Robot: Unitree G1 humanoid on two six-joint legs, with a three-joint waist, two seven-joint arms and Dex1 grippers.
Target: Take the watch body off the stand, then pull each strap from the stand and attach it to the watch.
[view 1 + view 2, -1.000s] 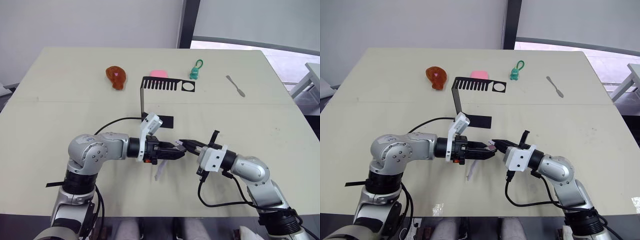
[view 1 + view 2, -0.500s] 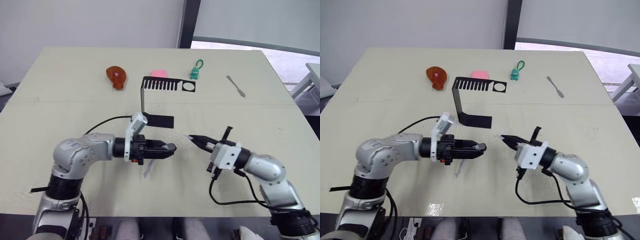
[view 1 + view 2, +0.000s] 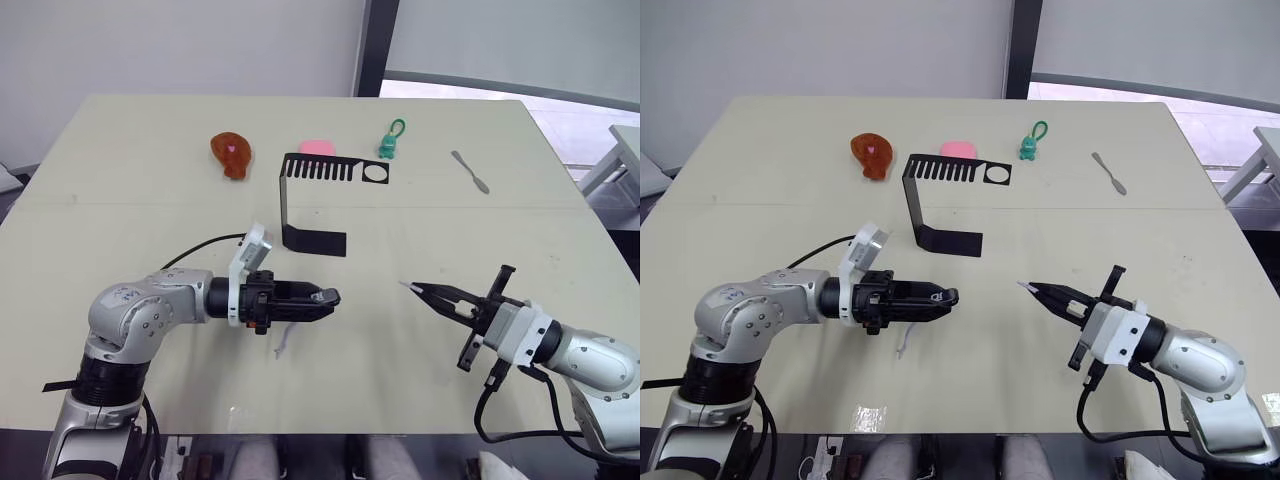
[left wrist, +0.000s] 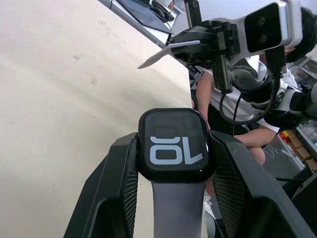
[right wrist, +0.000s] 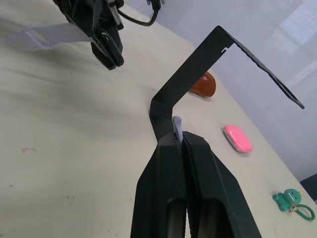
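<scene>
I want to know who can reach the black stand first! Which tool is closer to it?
Left. The left tool, holding the watch body, sits just in front of the stand base. The right tool, pinching a strap, is farther off to the stand's right.

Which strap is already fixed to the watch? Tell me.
The strap hanging below the left gripper, joined to the watch body between its jaws. The other strap is a loose end pinched in the right gripper.
</scene>
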